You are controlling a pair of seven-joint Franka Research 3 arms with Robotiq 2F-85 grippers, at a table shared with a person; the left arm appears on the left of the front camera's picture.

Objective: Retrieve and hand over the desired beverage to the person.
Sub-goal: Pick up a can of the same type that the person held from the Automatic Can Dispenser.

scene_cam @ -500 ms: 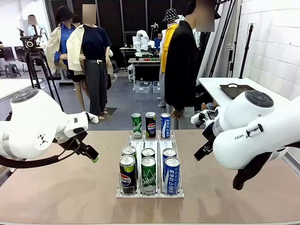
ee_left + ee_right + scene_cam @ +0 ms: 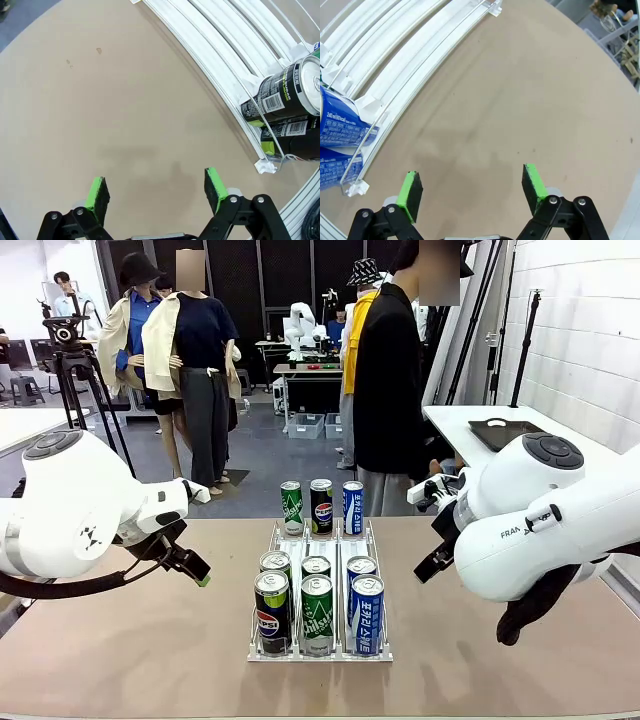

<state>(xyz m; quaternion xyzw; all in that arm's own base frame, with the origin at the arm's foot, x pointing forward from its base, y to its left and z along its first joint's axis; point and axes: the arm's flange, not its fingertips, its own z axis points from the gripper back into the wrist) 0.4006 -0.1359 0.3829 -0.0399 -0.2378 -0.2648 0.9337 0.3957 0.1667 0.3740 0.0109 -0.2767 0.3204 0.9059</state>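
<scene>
A white wire rack (image 2: 318, 648) stands mid-table with three lanes of cans. The front row holds a Pepsi can (image 2: 271, 612), a green can (image 2: 317, 615) and a blue can (image 2: 367, 615); more cans of each kind stand behind them. The person (image 2: 385, 380), in a long black jacket, stands at the far edge. Left of the rack my left gripper (image 2: 192, 566) hovers open over bare table; its wrist view shows my left gripper (image 2: 155, 187) with black cans (image 2: 285, 87) beside it. To the rack's right my right gripper (image 2: 430, 562) (image 2: 472, 185) is open near blue cans (image 2: 337, 125).
The tan table (image 2: 520, 660) has free room on both sides of the rack. A white side table with a black tray (image 2: 505, 432) stands at the back right. A camera tripod (image 2: 75, 350) stands beyond the table's left.
The person's hand that hung by the far table edge has dropped out of sight. Both arms and the cans have stayed put.
</scene>
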